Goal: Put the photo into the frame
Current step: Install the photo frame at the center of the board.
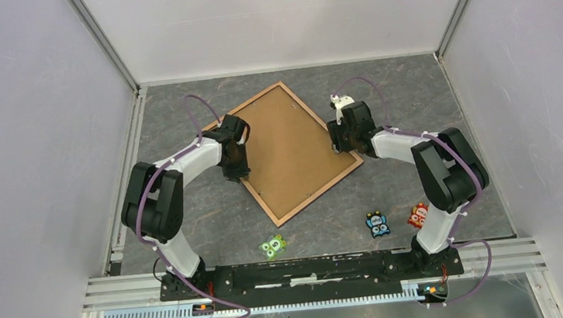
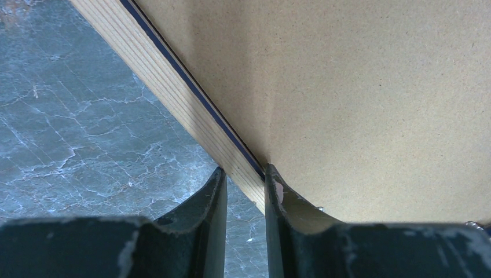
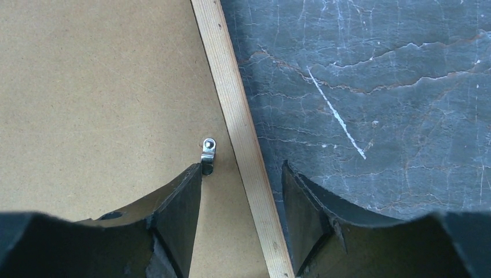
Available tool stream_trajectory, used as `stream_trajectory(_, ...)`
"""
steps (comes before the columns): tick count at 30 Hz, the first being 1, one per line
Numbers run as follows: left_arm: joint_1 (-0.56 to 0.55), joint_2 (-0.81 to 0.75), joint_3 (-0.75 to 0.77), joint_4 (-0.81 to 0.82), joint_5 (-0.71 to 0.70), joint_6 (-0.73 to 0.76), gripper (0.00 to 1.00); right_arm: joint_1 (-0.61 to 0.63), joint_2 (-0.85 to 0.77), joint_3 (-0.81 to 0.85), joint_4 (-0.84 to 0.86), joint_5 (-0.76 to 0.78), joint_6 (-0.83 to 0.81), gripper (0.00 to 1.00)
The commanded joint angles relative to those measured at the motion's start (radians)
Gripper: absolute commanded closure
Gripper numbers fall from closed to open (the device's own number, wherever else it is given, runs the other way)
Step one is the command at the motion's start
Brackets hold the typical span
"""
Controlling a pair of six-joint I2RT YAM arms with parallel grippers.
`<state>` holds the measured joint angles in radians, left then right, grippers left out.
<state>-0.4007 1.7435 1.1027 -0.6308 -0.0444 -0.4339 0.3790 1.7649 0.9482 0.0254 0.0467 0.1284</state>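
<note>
- Nearest the arm bases, we see three small toy figures on the grey table (image 1: 214,220): a green toy (image 1: 273,245), a blue toy (image 1: 378,224) and a red toy (image 1: 418,214).
- The left gripper (image 2: 244,171) pinches the left rail of the frame (image 1: 320,192). Its fingers stand narrowly apart, one on the table side and one on the board side, both against the wood.
- The right gripper (image 3: 242,167) stands spread astride the right rail, with a gap showing on each side. Its inner fingertip is just beside a small metal clip (image 3: 208,153).
- The frame lies back up and askew at mid-table between both grippers, with the brown backing board (image 1: 293,150) filling it.
</note>
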Motion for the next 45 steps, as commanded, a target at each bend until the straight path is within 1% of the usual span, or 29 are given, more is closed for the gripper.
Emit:
stream_trajectory(1,-0.018,0.01,0.0,-0.044,0.02,0.121,0.98,0.003,0.028,0.033,0.004,0.033,-0.017,0.41)
stream_trajectory(9,-0.017,0.012,-0.001,-0.043,0.021,0.121,0.98,0.003,0.059,0.052,-0.001,0.047,-0.013,0.43)
stream_trajectory(11,-0.017,0.012,-0.001,-0.044,0.023,0.121,0.98,0.004,0.06,0.05,0.001,0.05,-0.013,0.45)
stream_trajectory(15,-0.018,0.016,0.0,-0.044,0.026,0.121,0.98,0.004,0.061,0.059,-0.016,0.049,-0.021,0.63)
stream_trajectory(25,-0.018,0.016,0.002,-0.045,0.021,0.121,0.98,0.004,0.061,0.045,0.009,0.014,-0.028,1.0)
stream_trajectory(31,-0.008,0.03,0.014,-0.051,-0.002,0.102,0.98,0.004,0.012,-0.002,0.038,-0.037,-0.009,1.0)
stream_trajectory(33,0.023,0.046,0.029,-0.061,0.029,0.062,0.98,0.004,-0.001,-0.019,0.052,-0.058,0.01,1.0)
stream_trajectory(35,0.06,0.059,0.045,-0.055,0.09,0.017,0.98,0.004,-0.007,-0.033,0.065,-0.078,0.033,1.0)
stream_trajectory(40,0.094,0.098,0.142,-0.076,0.056,-0.07,0.98,0.01,-0.043,-0.102,0.124,-0.113,0.128,1.0)
stream_trajectory(41,0.1,0.109,0.156,-0.073,0.057,-0.085,0.97,0.021,-0.057,-0.122,0.132,-0.109,0.151,1.0)
stream_trajectory(42,0.106,0.119,0.173,-0.069,0.056,-0.094,0.96,0.036,-0.071,-0.142,0.135,-0.095,0.169,1.0)
stream_trajectory(43,0.108,0.138,0.194,-0.07,0.049,-0.101,0.92,0.058,-0.09,-0.161,0.138,-0.081,0.184,1.0)
stream_trajectory(45,0.11,0.168,0.232,-0.072,0.047,-0.105,0.9,0.099,-0.129,-0.212,0.138,-0.029,0.197,1.0)
